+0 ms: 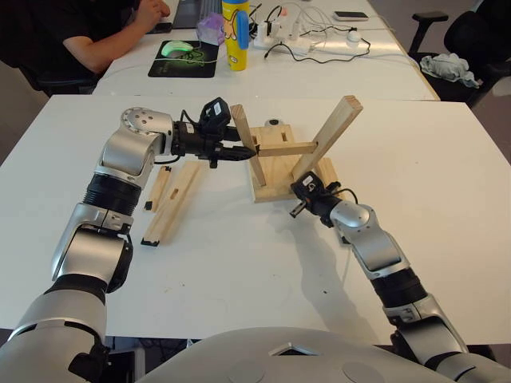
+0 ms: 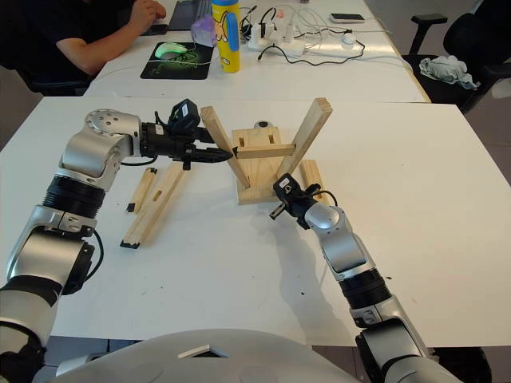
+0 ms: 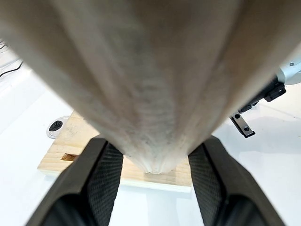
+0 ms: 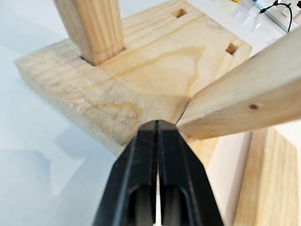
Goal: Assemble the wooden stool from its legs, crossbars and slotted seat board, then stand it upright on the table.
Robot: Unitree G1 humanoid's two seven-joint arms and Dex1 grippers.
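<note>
The seat board (image 1: 275, 171) lies flat at the middle of the white table (image 1: 447, 199). Two legs stand in its slots and lean apart: the left leg (image 1: 239, 120) tilts to the left and the right leg (image 1: 331, 132) tilts to the right. A crossbar (image 1: 287, 149) joins them partway up. The left gripper (image 1: 249, 152) comes in from the left, level with the crossbar, and its fingers (image 3: 101, 183) pinch the left leg from both sides. The right gripper (image 4: 157, 129) is at the near edge of the board, at the foot of the right leg, with its fingers pressed together and nothing between them. Two open slots (image 4: 178, 12) show on the far part of the board. A long loose piece (image 1: 172, 203) and a short loose piece (image 1: 158, 187) lie flat side by side on the table to the left, well apart from the board. Another wooden piece (image 1: 327, 171) lies flat just beside the board's right edge.
</note>
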